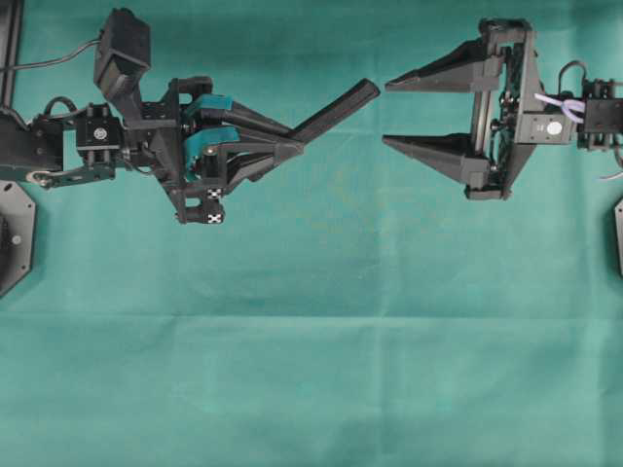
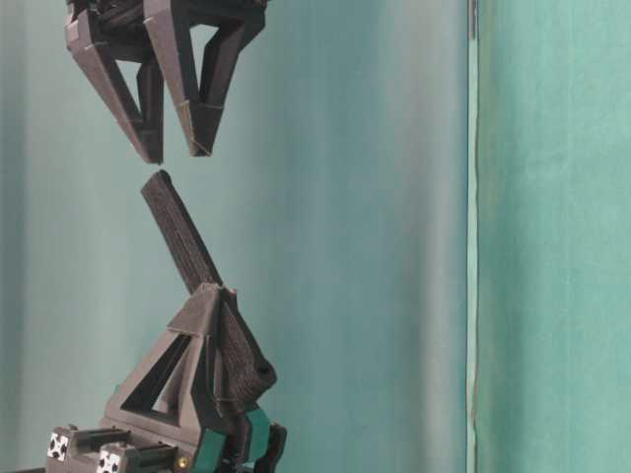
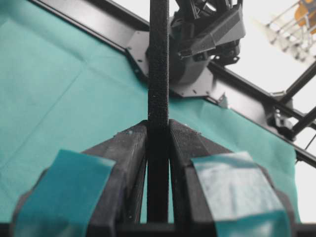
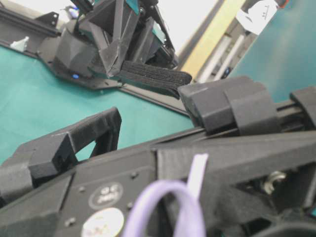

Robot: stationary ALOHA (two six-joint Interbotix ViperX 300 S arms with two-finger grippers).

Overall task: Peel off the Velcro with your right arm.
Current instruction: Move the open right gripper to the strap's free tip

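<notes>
The Velcro strap (image 1: 336,109) is held clear of the green cloth (image 1: 311,341) by the left gripper (image 1: 292,146), whose teal-padded fingers (image 3: 74,182) are pressed together on the strap's lower portion; in the left wrist view the strap runs straight up out of the narrow slot between the two finger blocks. In the overhead view the strap's long axis slants from the left fingertips up and to the right, and its free end points toward the right gripper (image 1: 387,112). That gripper faces the strap with its plain black jaws spread and nothing between them. The free end lies just short of the upper right fingertip (image 1: 394,84), near it but apart; a small gap shows in both the overhead and the table-level views. The lower right finger (image 1: 419,151) sits well to one side of the strap's line, so the strap end is aligned with one finger, not with the middle of the open span. The right wrist view confirms this: the fuzzy strap end (image 4: 158,76) appears just beyond and beside one finger, not between the pair. The left arm is the holding arm; the right arm is the nearer free arm and faces the loose end. In judgement, the coming move depends on shifting the right gripper sideways and advancing along the strap's axis until the free end lies between its jaws before closing.
</notes>
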